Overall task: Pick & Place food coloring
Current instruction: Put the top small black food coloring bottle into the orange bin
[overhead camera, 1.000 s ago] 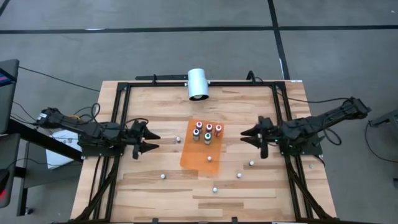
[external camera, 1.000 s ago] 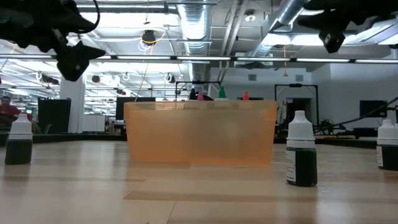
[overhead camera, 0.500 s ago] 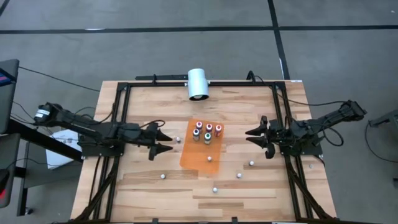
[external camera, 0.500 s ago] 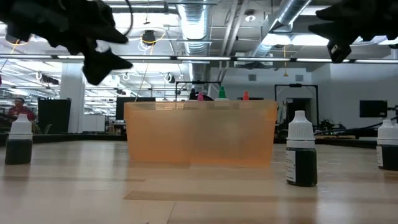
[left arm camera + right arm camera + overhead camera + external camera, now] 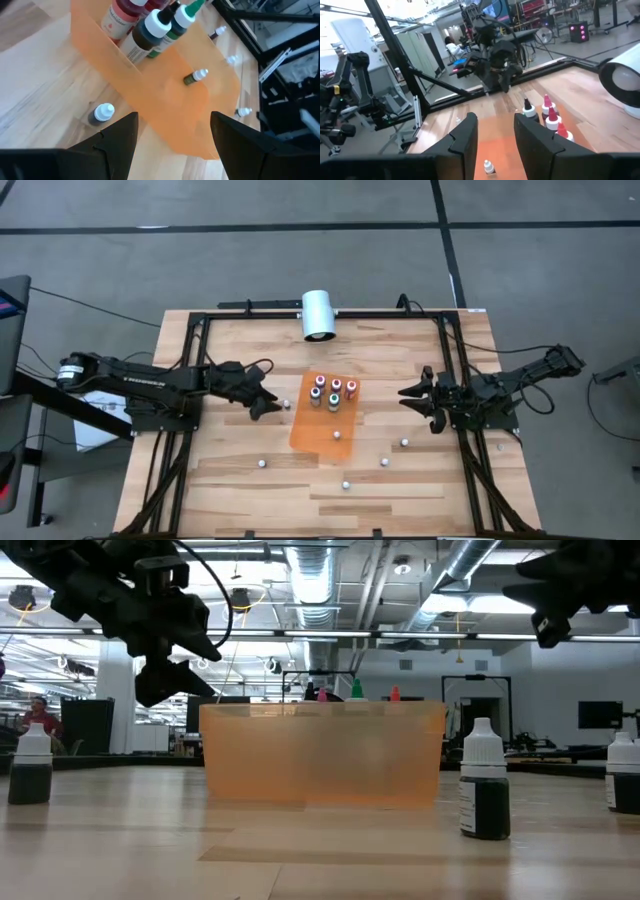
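Note:
The food coloring bottles are tiny. Several stand in the far end of an orange see-through tray (image 5: 322,425), and one (image 5: 194,77) stands on the tray's floor. One white-capped bottle (image 5: 286,404) (image 5: 102,113) stands on the table just left of the tray. My left gripper (image 5: 270,403) (image 5: 172,135) hovers open above the table right beside that bottle, its fingers slanting down toward the tray. My right gripper (image 5: 405,394) (image 5: 496,132) is open and hangs level in the air to the right of the tray, with nothing between its fingers.
More loose bottles stand on the near half of the table (image 5: 262,463) (image 5: 346,484) (image 5: 382,463) (image 5: 404,442). A big white cylinder (image 5: 319,315) lies at the far edge. A black frame (image 5: 190,360) borders the table's left, right and far sides.
My left gripper has swung toward the table's right, from near the left rail to just beside the loose bottle next to the tray, rolling and tipping downward on the way. My right gripper has drawn back a little toward the right edge. No bottle has moved.

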Robot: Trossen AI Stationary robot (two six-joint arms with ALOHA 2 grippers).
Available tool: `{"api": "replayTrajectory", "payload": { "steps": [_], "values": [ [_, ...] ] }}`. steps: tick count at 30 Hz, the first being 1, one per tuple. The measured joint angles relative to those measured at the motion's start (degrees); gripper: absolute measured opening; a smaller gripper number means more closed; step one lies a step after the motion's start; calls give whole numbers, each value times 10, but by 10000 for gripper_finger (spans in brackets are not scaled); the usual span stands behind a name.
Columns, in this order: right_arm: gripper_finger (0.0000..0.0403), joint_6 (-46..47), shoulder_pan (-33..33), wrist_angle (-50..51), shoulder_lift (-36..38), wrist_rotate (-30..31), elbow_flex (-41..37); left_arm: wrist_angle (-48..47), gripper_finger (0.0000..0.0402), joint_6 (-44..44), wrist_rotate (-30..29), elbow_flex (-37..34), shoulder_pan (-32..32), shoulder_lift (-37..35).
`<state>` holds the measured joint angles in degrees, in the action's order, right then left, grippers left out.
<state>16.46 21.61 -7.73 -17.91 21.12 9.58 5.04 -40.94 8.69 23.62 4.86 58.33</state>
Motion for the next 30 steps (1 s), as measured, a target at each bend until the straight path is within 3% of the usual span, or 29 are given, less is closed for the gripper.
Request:
{"api": "replayTrajectory", "payload": {
  "steps": [5,8,14,20,30],
  "values": [
    [116,6,0,0,0,-2,0,0,240,-6,0,0,3,0],
    [116,-36,0,0,0,-6,0,0,240,-6,0,0,3,0],
    [116,-88,0,-10,0,-85,0,0,240,-5,-6,0,3,0],
    [116,-89,0,14,0,-92,0,1,240,-5,-26,0,3,2],
    [116,-89,0,13,37,-139,-9,17,240,-20,-20,0,3,62]
  ]
}}
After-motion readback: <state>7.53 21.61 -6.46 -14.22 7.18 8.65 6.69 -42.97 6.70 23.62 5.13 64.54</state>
